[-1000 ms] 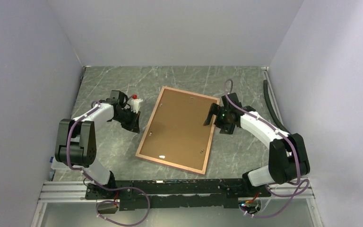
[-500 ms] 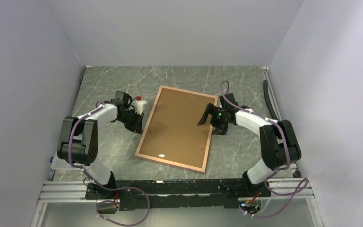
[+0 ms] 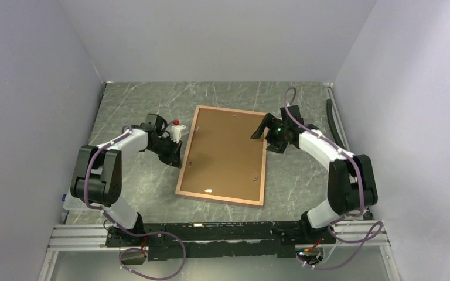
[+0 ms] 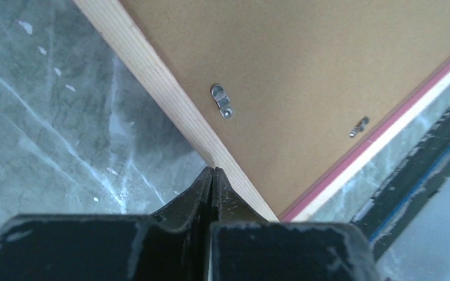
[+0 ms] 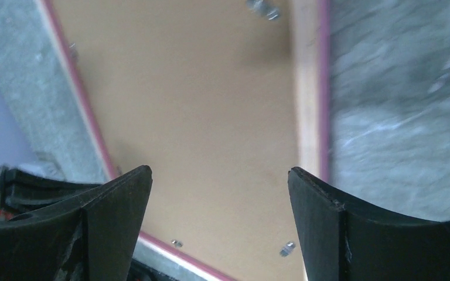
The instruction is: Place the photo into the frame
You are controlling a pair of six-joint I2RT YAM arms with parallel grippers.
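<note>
- Swung nearly square over the past second, the frame (image 3: pixel 220 199) now lies with its long axis running near to far. Earlier it sat skewed, near end off to the left.
- It rests back-up at mid-desk (image 3: pixel 135 175), with a brown backing board (image 3: pixel 225 152) seated inside the wood border and turn clips (image 4: pixel 221 100) showing.
- Left jaws, pressed together and gripping nothing, touch the frame's left border toward its near end. The left arm (image 3: pixel 130 139) has edged rightward with it.
- Right jaws, spread wide and empty, hover over the far right corner on the right arm (image 3: pixel 319 146).
- No view shows the photo. Whether it lies under the board cannot be told.
- The next move probably turns on the clips and board. The frame lies just right of the left jaws and to the near left of the right jaws, with both arms about equally close.
</note>
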